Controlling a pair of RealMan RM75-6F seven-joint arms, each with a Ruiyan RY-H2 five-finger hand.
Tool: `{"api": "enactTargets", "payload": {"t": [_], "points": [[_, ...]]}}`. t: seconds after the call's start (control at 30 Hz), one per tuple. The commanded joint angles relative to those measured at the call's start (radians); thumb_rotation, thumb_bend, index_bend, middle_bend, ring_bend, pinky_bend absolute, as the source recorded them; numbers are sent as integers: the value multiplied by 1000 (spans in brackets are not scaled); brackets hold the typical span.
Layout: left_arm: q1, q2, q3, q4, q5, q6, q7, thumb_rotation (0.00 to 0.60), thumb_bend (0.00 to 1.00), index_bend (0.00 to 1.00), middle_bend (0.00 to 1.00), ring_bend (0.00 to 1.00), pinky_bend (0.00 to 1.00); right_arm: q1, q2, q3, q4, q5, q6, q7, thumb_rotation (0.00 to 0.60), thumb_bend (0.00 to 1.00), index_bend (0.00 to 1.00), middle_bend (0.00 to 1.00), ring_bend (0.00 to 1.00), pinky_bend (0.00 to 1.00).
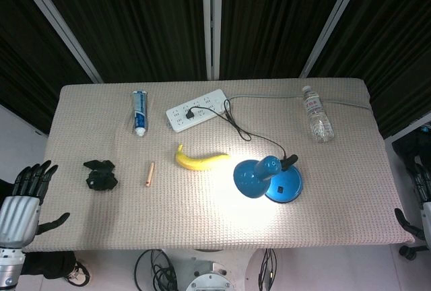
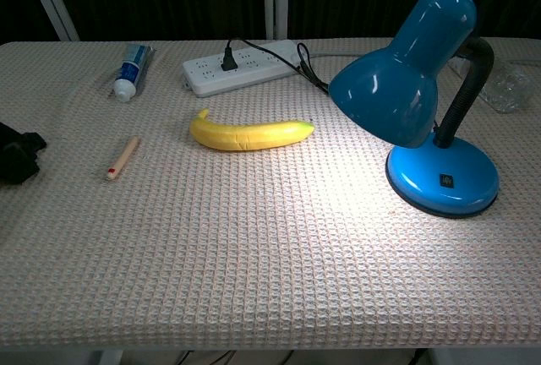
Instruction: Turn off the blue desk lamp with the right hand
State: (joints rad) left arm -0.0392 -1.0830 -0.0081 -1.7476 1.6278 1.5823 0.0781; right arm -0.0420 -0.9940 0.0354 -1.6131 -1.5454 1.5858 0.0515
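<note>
The blue desk lamp (image 1: pixel 268 177) stands right of the table's middle and is lit, casting a bright patch on the cloth in front of it. In the chest view its shade (image 2: pixel 396 86) leans left over the round base (image 2: pixel 441 181), which carries a small dark switch (image 2: pixel 446 181). My right hand (image 1: pixel 420 203) is at the table's right edge, mostly cut off by the frame, well to the right of the lamp and holding nothing. Off the front left corner my left hand (image 1: pixel 25 200) has its fingers spread and is empty. Neither hand shows in the chest view.
A banana (image 1: pixel 200 160) lies left of the lamp. The lamp's cord runs to a white power strip (image 1: pixel 196 110) at the back. Toothpaste (image 1: pixel 139 112), a black object (image 1: pixel 101 174) and a small wooden stick (image 1: pixel 149 174) lie on the left. A water bottle (image 1: pixel 317 114) lies at the back right.
</note>
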Motion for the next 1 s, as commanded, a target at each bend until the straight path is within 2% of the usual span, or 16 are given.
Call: {"api": "enactTargets", "payload": {"t": [0.03,0.5,0.93,1.0], "points": [[0,-1,0,1,3,2,0,600,0,0,0,0,0,0,-3,-2,3,1,-4,0,600,240,0,0,0,0],[3,4,-3,-4,2,10,-4,600,0,0,0,0,0,5,-5,-2,14,-4,-10,19,600,239,0,0,0,0],[-3,-13,1,-4,6,-4,17,600,0,0,0,0,0,12,19,-27,-6,-7,-56,24,600,176,0,6,0,0],[-2,-12,2,-4,4,-4,16,600,0,0,0,0,0,13,22,-30,-12,-9,-62,19,600,176,0,44,30,49]]}}
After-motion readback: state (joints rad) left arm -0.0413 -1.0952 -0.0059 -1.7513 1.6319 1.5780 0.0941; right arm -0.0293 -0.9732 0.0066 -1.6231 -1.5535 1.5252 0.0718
